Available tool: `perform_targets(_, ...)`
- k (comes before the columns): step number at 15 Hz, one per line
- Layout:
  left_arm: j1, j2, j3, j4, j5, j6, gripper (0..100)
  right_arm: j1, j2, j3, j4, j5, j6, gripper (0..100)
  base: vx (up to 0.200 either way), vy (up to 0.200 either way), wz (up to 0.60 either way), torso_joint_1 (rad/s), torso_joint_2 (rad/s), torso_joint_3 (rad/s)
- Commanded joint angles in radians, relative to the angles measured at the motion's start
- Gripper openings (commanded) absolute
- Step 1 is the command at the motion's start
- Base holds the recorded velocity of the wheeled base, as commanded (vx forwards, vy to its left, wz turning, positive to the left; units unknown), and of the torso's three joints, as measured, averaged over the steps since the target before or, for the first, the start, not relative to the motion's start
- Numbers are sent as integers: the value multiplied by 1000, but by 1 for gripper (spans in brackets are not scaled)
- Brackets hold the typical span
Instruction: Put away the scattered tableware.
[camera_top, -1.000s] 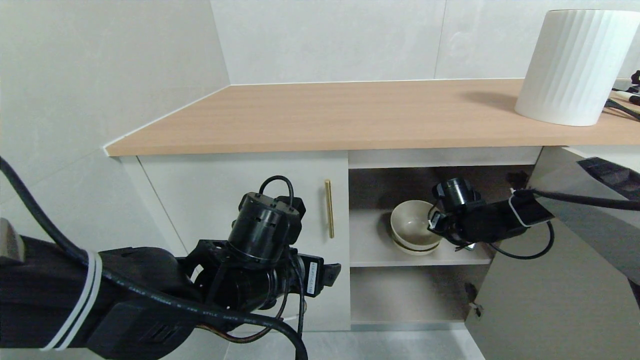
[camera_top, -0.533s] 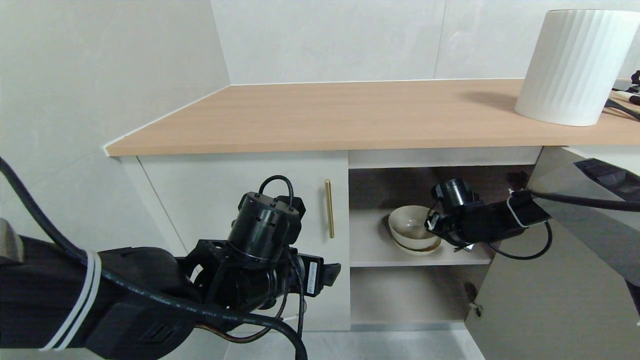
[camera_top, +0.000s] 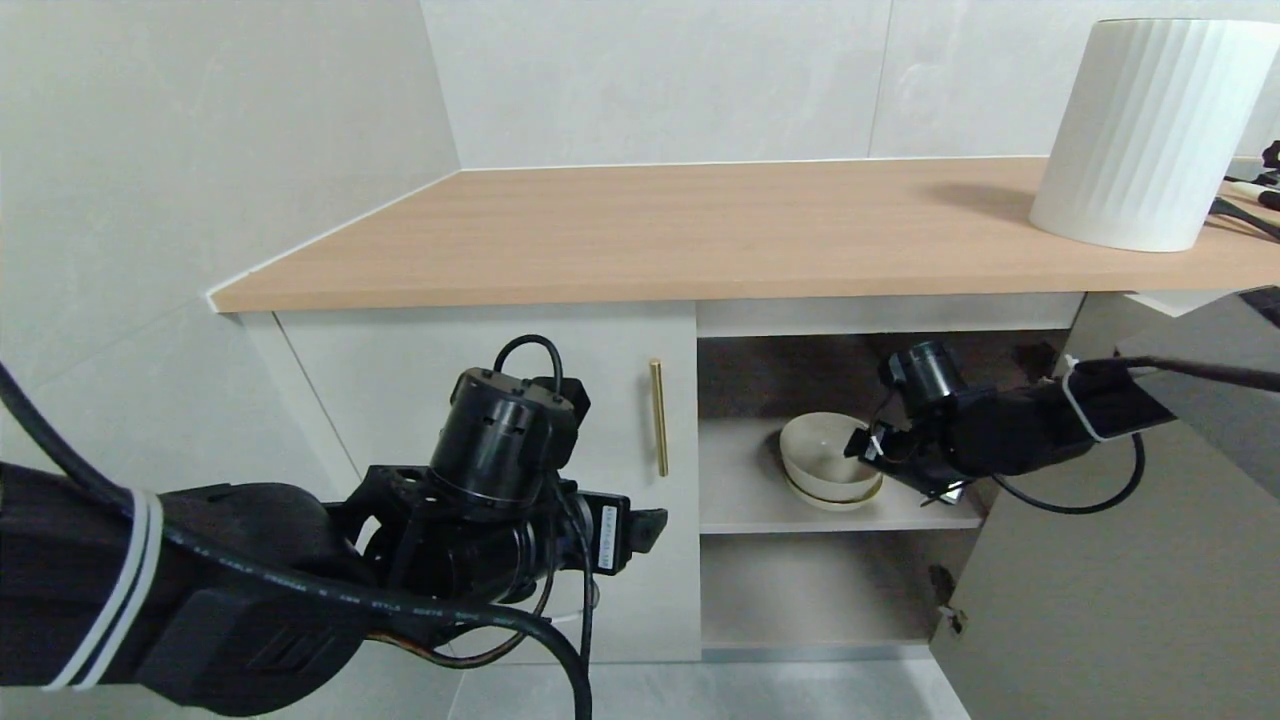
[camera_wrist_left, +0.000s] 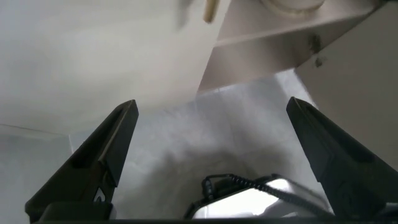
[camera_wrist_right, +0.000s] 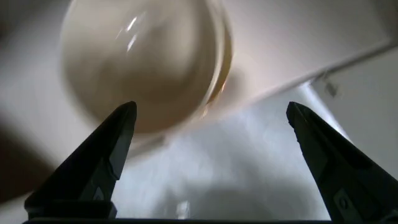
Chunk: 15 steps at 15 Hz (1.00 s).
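Note:
Two beige bowls (camera_top: 825, 460) sit stacked, upright, on the middle shelf (camera_top: 740, 490) of the open cabinet. My right gripper (camera_top: 862, 447) is inside the cabinet, just right of the stack at rim height. In the right wrist view the top bowl (camera_wrist_right: 143, 68) lies beyond the right gripper (camera_wrist_right: 211, 162), which is open with nothing between its fingers (camera_wrist_right: 93, 162). My left gripper (camera_top: 648, 522) is low in front of the closed left door. The left wrist view shows the left gripper (camera_wrist_left: 211, 162) open and holding nothing above the floor.
A tall white ribbed container (camera_top: 1150, 130) stands on the wooden countertop (camera_top: 650, 230) at the right, with dark utensils (camera_top: 1250, 200) behind it. The cabinet's right door (camera_top: 1090, 590) is swung open toward me. The left door carries a gold handle (camera_top: 657, 418). The lower shelf (camera_top: 810, 590) is bare.
The top bowl went from tilted at the right gripper to lying flat in the stack. The right gripper drew back a little to the right. My left arm shifted slightly left.

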Motion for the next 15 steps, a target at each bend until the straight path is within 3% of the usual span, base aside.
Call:
perform_targets(1, 9, -50, 13, 1, 0, -18, 100, 37, -184, 100, 19, 57, -49, 100, 0, 0, 0, 0, 0, 0)
perform_targets(4, 33, -141, 76, 4, -6, -24, 100, 123, -372, 220, 20, 57, -123, 100, 0, 0, 0, 0, 0, 0)
perform_targets(6, 33, -219, 154, 3, -8, -15, 100, 149, -478, 292, 22, 56, -140, 100, -200, 0, 0, 2, 5, 0)
perform_targets(10, 50, -411, 188, 7, -25, 37, 100, 181, -725, 415, 141, 54, -144, 100, -200, 0, 0, 0, 4, 4)
perform_targets(12, 56, -457, 266, 17, -63, 37, 100, 213, -836, 476, 192, 54, -144, 100, -200, 0, 0, 0, 5, 2)
perform_targets(15, 69, -483, 380, 12, -72, 29, 100, 233, -928, 541, 224, 59, -149, 100, -200, 0, 0, -1, 10, 4)
